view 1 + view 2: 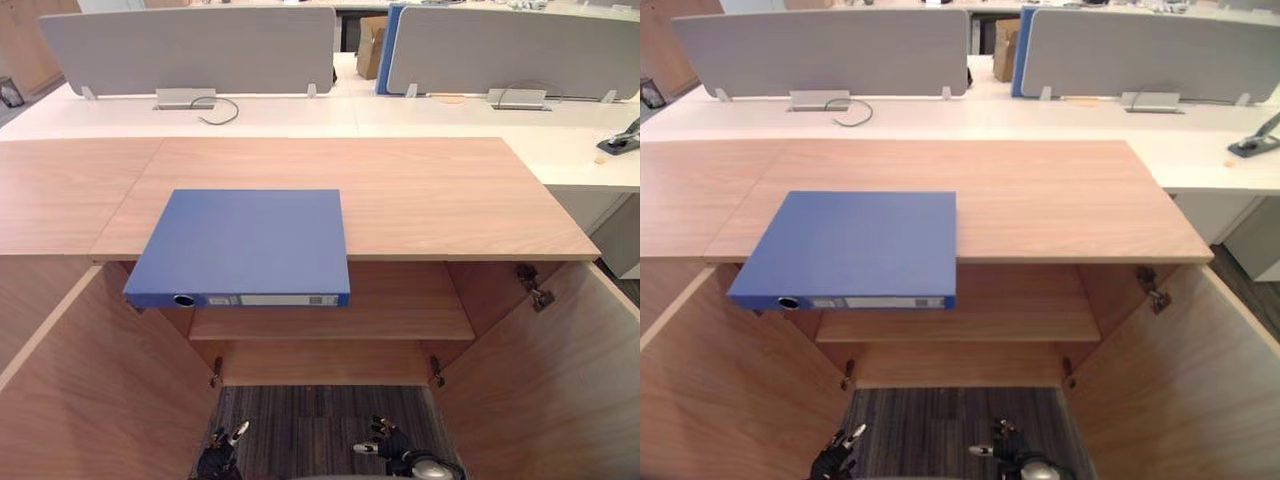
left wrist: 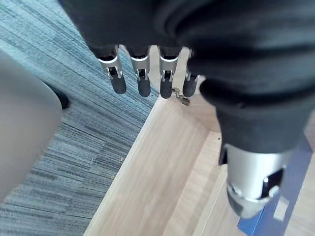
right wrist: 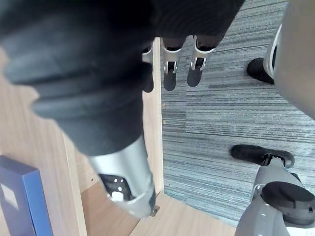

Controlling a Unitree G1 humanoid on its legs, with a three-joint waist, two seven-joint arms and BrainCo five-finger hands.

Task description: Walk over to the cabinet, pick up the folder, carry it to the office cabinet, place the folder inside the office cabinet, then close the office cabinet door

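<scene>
Left hand hanging low, slack, right hand likewise

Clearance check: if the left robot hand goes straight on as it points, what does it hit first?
The left robot hand heads for the grey carpet, close beside the open cabinet door. Depth is unclear, so it might graze the door.

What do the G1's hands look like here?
Both alike: left hand and right hand wear a dark ribbed cover over back and wrist, with a row of silver fingers ending in dark rounded tips and a thicker silver thumb set apart.
</scene>
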